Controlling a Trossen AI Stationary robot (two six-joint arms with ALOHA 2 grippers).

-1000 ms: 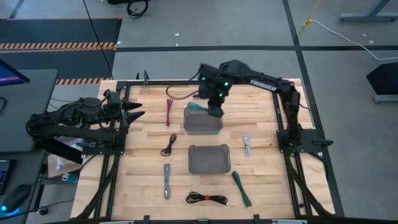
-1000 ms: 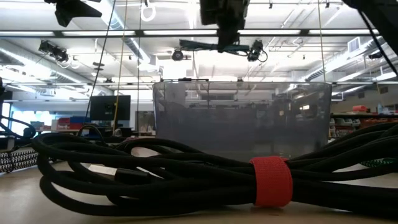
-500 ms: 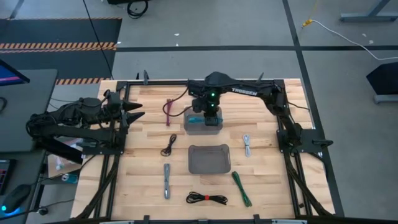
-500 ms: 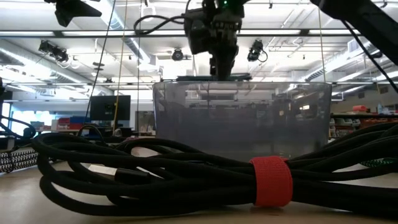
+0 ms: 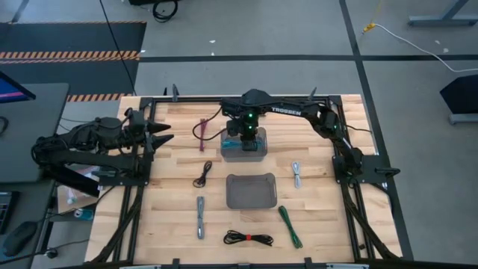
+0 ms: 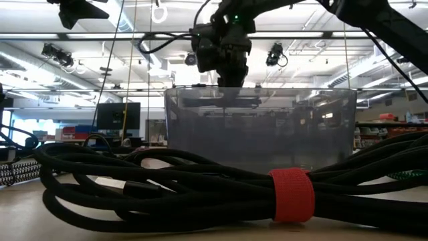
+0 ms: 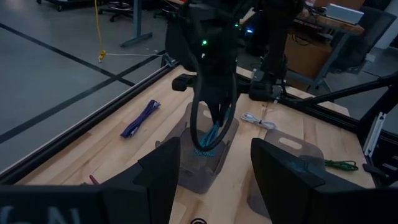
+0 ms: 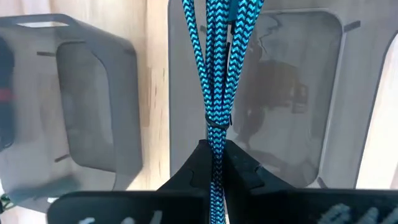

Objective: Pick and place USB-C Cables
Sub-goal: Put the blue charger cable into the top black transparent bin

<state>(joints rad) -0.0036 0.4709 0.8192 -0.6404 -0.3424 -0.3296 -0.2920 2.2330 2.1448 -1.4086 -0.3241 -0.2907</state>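
Observation:
My right gripper (image 5: 245,140) hangs over the far translucent grey bin (image 5: 260,152), shut on the teal USB-C cable (image 8: 217,74); the left wrist view shows that cable (image 7: 210,135) dangling into the bin (image 7: 186,177). On the table lie the other bundles: maroon (image 5: 203,134), black (image 5: 202,175), grey (image 5: 200,217), black with a red strap (image 5: 249,239), green (image 5: 290,226) and white (image 5: 296,175). My left gripper (image 5: 166,134) waits open at the table's left edge. My right gripper pinches the teal cable between its two fingers just past the bundle's tie (image 8: 214,134), several strands together. The fingers (image 8: 239,165) point down from above and lie along the strands. The bundle hangs below them with its lower end (image 7: 204,151) inside the far bin.
A second grey bin (image 5: 252,191) sits just nearer than the far one. In the low view the black cable with its red strap (image 6: 291,194) fills the foreground before that bin's wall (image 6: 314,127). Cable bundles lie between the bins and the side rails.
My right gripper lowered the teal cable over the far bin, so the cable now hangs inside the bin instead of above its rim. It stayed shut.

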